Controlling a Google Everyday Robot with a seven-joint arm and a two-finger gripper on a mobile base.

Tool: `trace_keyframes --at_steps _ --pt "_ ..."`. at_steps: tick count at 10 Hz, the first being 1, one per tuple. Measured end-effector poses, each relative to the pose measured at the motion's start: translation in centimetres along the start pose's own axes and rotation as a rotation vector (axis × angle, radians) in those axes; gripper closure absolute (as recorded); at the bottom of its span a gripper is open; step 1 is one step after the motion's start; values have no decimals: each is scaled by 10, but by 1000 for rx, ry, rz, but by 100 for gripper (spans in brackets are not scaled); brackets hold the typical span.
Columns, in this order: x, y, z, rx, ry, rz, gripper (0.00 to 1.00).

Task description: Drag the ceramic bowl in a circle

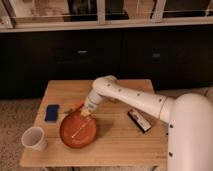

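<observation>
Camera view | pincer (87, 113) at ceramic bowl (77, 131) rim | wooden table (115, 140)

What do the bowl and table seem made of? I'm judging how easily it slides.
The ceramic bowl looks like glazed ceramic: orange-brown, slight sheen. The table looks like pale wood with visible plank lines, probably smooth. The end effector sits at the bowl's far rim.

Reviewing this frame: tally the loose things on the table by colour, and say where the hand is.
Orange-brown: 1, the ceramic bowl
Orange: 1, small object
Blue: 1, sponge
White: 1, cup
Dark: 1, packet
Total: 5
The hand is at the bowl's upper rim.
</observation>
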Motion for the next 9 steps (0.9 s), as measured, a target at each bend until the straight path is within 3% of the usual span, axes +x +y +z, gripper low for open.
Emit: trace_keyframes --at_steps 3,5,6,7,9 --pt "35 31 -1 -6 10 -18 98" --pt "86 49 -17 10 28 -9 98" --pt "103 51 -25 24 33 1 98" --pt "130 50 -40 53 43 25 98" --pt "163 40 -66 118 44 70 98"
